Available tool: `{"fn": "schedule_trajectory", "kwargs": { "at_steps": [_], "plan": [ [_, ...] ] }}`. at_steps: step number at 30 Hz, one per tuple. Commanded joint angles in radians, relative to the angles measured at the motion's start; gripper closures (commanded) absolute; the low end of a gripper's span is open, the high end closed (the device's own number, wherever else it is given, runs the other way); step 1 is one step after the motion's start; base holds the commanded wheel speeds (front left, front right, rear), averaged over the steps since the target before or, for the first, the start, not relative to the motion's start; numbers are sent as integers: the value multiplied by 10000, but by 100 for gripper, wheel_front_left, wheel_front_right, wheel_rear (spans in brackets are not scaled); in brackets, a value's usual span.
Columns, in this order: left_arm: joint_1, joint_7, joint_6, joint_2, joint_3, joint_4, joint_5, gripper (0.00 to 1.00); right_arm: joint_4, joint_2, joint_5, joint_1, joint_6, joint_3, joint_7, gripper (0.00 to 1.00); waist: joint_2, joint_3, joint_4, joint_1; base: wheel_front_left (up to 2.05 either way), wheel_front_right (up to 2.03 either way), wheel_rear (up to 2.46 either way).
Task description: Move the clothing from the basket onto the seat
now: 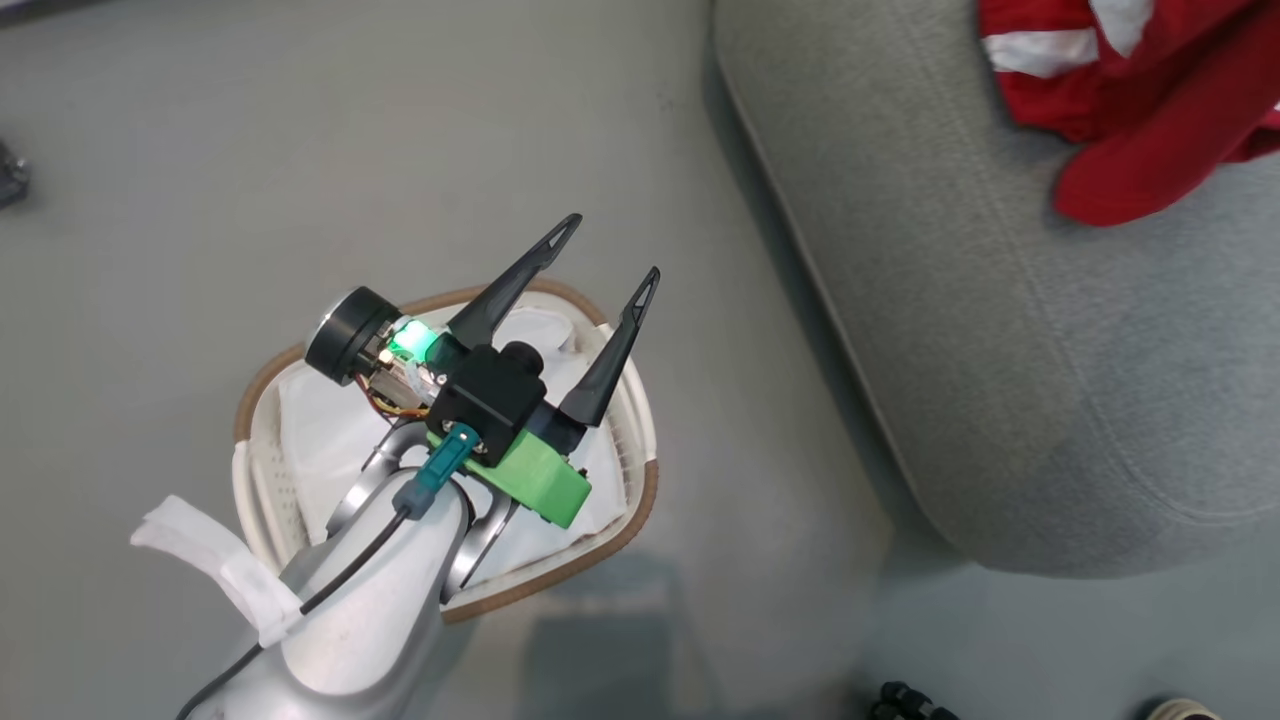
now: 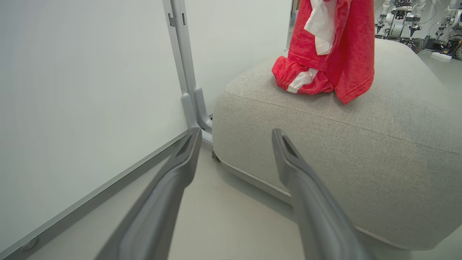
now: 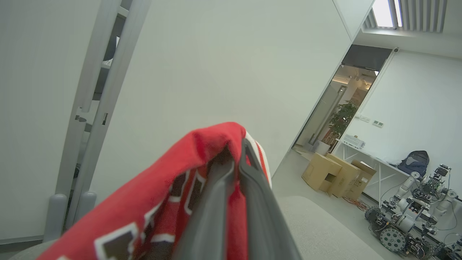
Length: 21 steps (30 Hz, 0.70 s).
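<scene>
Floor (image 1: pixel 300 150): smooth grey-green, carries basket and seat.
Seat (image 1: pixel 1000 350): big grey cushion with rounded edge, right of basket in head view, apart from it.
Clothing (image 1: pixel 1150 110): red with white trim, bunched at seat's far end. Left wrist view shows it hanging from above, lower folds resting on cushion.
Basket (image 1: pixel 250 400): on floor, white liner (image 1: pixel 320 430) inside.
Left hand (image 1: pixel 613 245): over basket, fingers spread wide.
Right hand (image 3: pixel 236 155): fingers pressed together, pinching fold of clothing with dark lettering, above seat.

White wall panels (image 2: pixel 72 90), joined by 2 grey posts (image 2: pixel 184 65), meet a grey-green floor (image 1: pixel 300 130). Cardboard boxes (image 3: pixel 335 173) sit by a doorway (image 3: pixel 343 104).
</scene>
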Motion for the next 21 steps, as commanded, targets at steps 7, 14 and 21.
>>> {"fn": "schedule_trajectory", "kwargs": {
  "at_steps": [7, 14, 21],
  "plan": [
    [-173, -8, 33, -101, 317, -79, -61, 0, 982, 133, -1804, 824, -14, -2855, 6, 53, -1, 921, 1303, -1, 0, 0, 0],
    [258, -8, 163, -47, 861, -7, -101, 0, 1089, 325, -1851, 1820, -16, -3642, -11, 0, -1, 632, 1308, -1, 0, 0, 0],
    [768, -8, 459, -151, 1868, -123, -129, 0, 432, 1115, -413, 3339, -14, -2329, -15, 0, -1, -117, 1244, -1, 0, 0, 0]
  ]
}}
